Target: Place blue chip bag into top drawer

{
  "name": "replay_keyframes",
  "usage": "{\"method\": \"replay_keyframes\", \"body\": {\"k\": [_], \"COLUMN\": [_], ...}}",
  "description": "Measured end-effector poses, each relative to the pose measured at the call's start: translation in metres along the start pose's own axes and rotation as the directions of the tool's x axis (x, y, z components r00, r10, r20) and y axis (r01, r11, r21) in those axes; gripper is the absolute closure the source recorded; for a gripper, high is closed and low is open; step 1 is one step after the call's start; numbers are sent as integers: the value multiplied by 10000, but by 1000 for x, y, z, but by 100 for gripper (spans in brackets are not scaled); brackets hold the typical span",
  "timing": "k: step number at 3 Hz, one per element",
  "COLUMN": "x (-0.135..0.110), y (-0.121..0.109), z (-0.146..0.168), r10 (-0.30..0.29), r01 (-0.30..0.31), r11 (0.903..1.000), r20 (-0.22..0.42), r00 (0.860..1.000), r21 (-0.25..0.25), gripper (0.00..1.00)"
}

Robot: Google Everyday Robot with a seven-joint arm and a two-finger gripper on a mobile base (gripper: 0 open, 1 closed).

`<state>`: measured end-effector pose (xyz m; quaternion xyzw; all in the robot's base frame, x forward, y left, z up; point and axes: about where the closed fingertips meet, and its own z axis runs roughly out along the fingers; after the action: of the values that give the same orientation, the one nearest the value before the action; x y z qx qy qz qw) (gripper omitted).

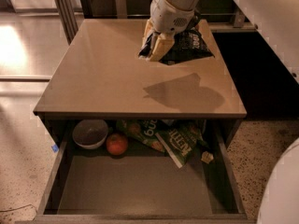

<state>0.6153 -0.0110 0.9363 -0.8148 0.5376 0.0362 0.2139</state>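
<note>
Looking down on the top drawer [140, 190], standing open below the table's front edge: grey-brown floor, low side walls.

- Back of the drawer, left to right: a grey bowl [90, 133]; a round red-orange fruit [117, 143] just beside it, kind not clear; two green chip bags [176, 141], crumpled and overlapping, white lettering up. A small pale scrap [207, 157] lies near the right wall.
- Speckled floor [23, 171] shows to either side of the drawer.
- The tan table top [98, 78] covers the rear of the drawer. A dark shadow [187, 93] lies on its right half, apart from the bag above it.
- Beyond the shadow, over the far right part of the table top: the gripper [156, 45], pointing down, pale yellowish fingers [162, 45] pinched on the left edge of the blue chip bag [189, 45].
- The bag hangs to the right of the gripper, off the surface; dark navy foil, pale lettering on top. It is over the table, not in the drawer.
- A white arm [176, 3] rises from the gripper and leaves the view at the top.
- Farthest back: metal posts [65, 3].
</note>
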Motion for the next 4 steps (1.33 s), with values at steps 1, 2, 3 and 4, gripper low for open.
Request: {"method": "replay_keyframes", "body": {"k": [1, 2, 3, 4], "x": [7, 12, 18, 21], "y": [18, 43, 73, 129], "z": [-19, -38, -48, -43], "r10": [102, 236, 437, 725], "r01": [-97, -219, -409, -702], "r11": [9997, 9987, 9973, 9952], "r20": [-202, -355, -456, -315], "r00": [9997, 9991, 9980, 9969], "r21": [202, 459, 612, 688], "gripper": [100, 100, 100, 100]}}
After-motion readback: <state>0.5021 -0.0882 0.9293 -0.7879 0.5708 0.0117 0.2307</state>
